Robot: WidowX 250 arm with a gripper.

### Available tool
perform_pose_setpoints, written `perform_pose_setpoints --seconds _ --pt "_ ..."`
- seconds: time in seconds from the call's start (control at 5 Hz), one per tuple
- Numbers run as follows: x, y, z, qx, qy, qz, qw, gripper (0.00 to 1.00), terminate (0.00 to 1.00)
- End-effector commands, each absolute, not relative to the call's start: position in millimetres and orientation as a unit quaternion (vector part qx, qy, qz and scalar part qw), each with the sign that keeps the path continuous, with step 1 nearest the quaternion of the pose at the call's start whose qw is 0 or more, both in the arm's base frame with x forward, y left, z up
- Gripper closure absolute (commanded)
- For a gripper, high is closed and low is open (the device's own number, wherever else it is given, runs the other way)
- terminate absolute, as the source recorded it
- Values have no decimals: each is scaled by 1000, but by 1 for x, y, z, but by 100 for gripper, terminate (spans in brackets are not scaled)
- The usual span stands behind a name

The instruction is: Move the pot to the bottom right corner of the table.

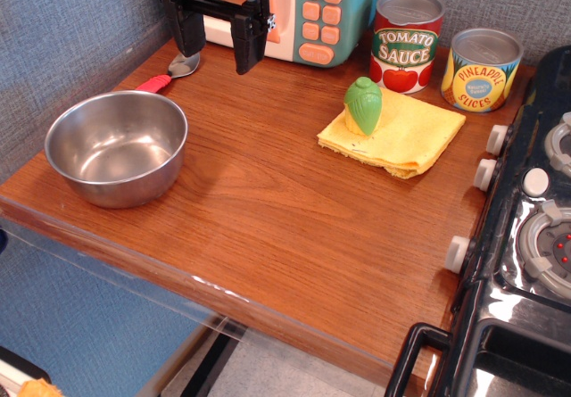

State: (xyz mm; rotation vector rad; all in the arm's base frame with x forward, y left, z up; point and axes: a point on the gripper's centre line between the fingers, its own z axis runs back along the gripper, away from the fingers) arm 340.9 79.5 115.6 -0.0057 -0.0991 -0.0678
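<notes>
Nearest the camera, the stove (526, 263) lines the right edge of the bench (294, 227). On the bench's left, near its front edge, sits the pot (116, 147), upright and empty, with a red-handled spoon (169, 74) just behind it. At the far left the gripper (220, 31) hangs above the bench, jaws open and empty, apart from the pot.

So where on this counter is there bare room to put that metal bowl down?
The table is bare between the pot, the yellow cloth and the stove knobs, down to the front edge. The back is crowded: toy microwave, gripper, cans.
</notes>
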Motion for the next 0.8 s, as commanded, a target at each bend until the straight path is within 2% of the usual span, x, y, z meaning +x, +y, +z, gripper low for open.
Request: perform_pose_setpoints --seconds 0.0,0.2,0.4,0.6 --pt "341 79 116 -3 -50 -34 998 0 0" --pt "329 81 109 -26 -64 -25 997 0 0" --pt "318 82 116 -32 -86 -43 995 0 0" --pt "293 91 115 -7 -74 -55 996 0 0"
